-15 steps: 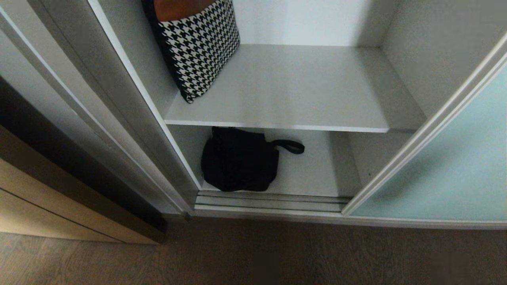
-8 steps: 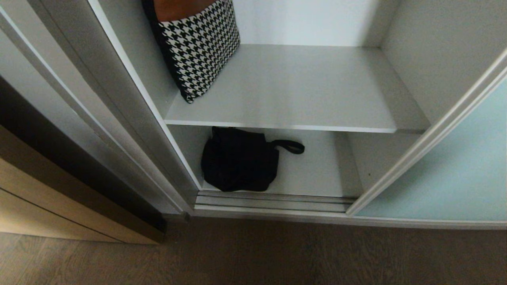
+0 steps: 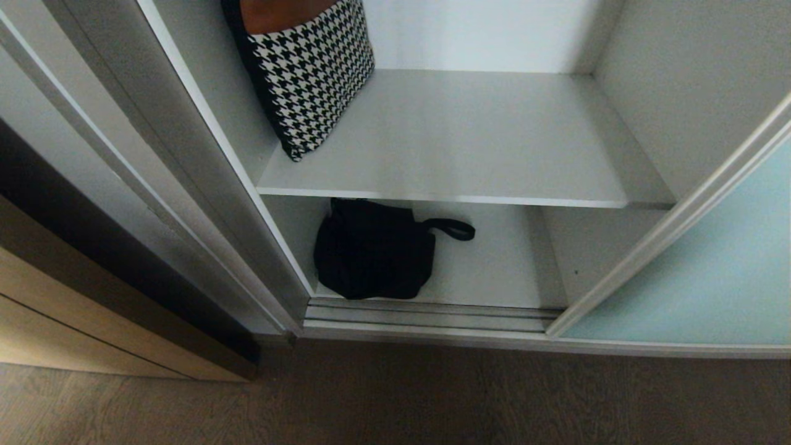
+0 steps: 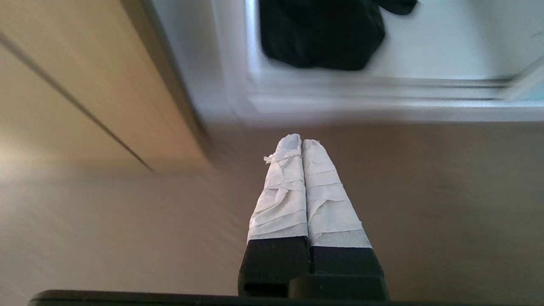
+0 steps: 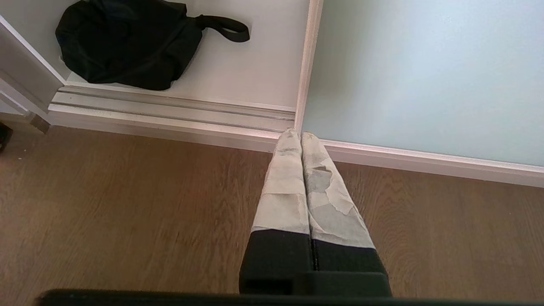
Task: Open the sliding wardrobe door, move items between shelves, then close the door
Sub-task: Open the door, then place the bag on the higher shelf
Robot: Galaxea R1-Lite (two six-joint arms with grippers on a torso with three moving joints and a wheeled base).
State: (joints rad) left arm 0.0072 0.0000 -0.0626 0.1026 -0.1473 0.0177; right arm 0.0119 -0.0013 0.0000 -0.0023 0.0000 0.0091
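Note:
The sliding wardrobe door (image 3: 698, 278), frosted pale blue-green glass in a silver-white frame, stands pushed to the right, leaving the wardrobe open. A houndstooth bag (image 3: 309, 80) leans at the left of the upper shelf (image 3: 469, 142). On the lower shelf (image 3: 494, 272) lies a black pouch (image 3: 371, 250) with its strap pointing right. Neither arm shows in the head view. My left gripper (image 4: 301, 142) is shut and empty over the floor, short of the pouch (image 4: 318, 34). My right gripper (image 5: 299, 136) is shut and empty, by the door's (image 5: 425, 76) lower left corner.
A ribbed silver floor track (image 3: 426, 315) runs along the wardrobe's threshold. A tan wooden cabinet front (image 3: 62, 321) stands at the left, beside the wardrobe's grey side panel (image 3: 204, 185). Brown wooden floor (image 3: 432, 395) lies in front.
The door's left edge has slid a little further right, widening the opening. Both bags lie where they were.

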